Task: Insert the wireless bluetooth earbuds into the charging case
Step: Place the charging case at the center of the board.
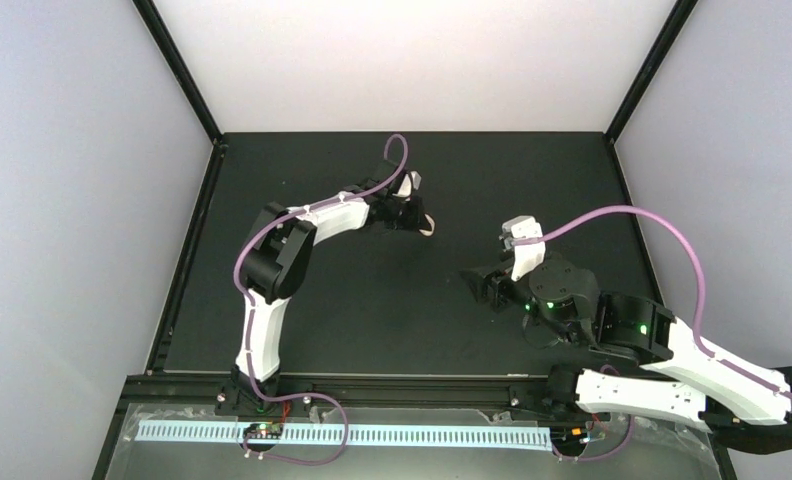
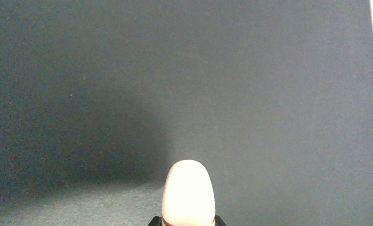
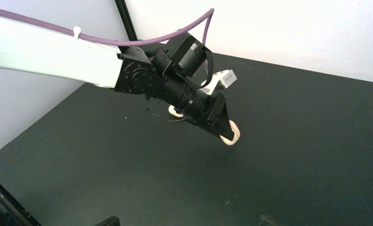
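I read the left gripper [image 3: 222,126] clamped on 1 cream charging case [image 2: 188,193], held over the black mat [image 1: 372,320]. The right gripper [image 1: 479,284] stands wide apart, holding nothing. I cannot locate the earbuds.

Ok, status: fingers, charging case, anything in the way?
Left fingers shut on rounded cream plastic case. Right fingers open, empty. Earbuds not in view. Nothing visibly blocking.

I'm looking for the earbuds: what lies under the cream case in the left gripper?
Only bare dark table shows beneath the case that the left gripper holds. A white object behind the wrist is mostly covered.
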